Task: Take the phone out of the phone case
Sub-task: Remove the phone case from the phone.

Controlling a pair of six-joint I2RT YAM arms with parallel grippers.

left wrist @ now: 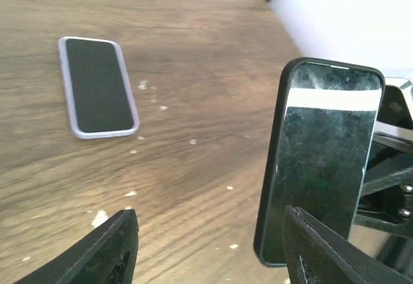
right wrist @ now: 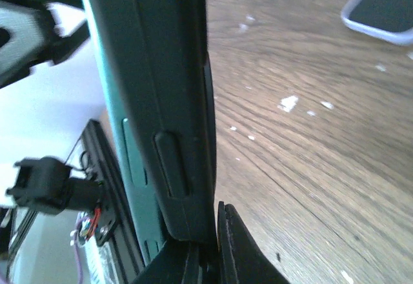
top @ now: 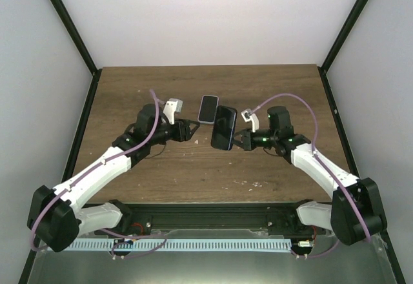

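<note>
The phone (top: 208, 108), black glass with a pale lilac rim, lies flat on the wooden table. It shows at the upper left of the left wrist view (left wrist: 98, 85) and at the top right corner of the right wrist view (right wrist: 387, 6). My right gripper (top: 240, 139) is shut on one long edge of the other all-black phone (top: 224, 128) and holds it upright, above the table (right wrist: 155, 90). My left gripper (top: 193, 130) is open and empty (left wrist: 206, 248), just left of that black phone (left wrist: 319, 168), not touching it.
The wooden table (top: 161, 174) carries small white flecks. Black frame posts and white walls close in the left, right and back sides. A black rail (top: 206, 216) runs along the near edge by the arm bases.
</note>
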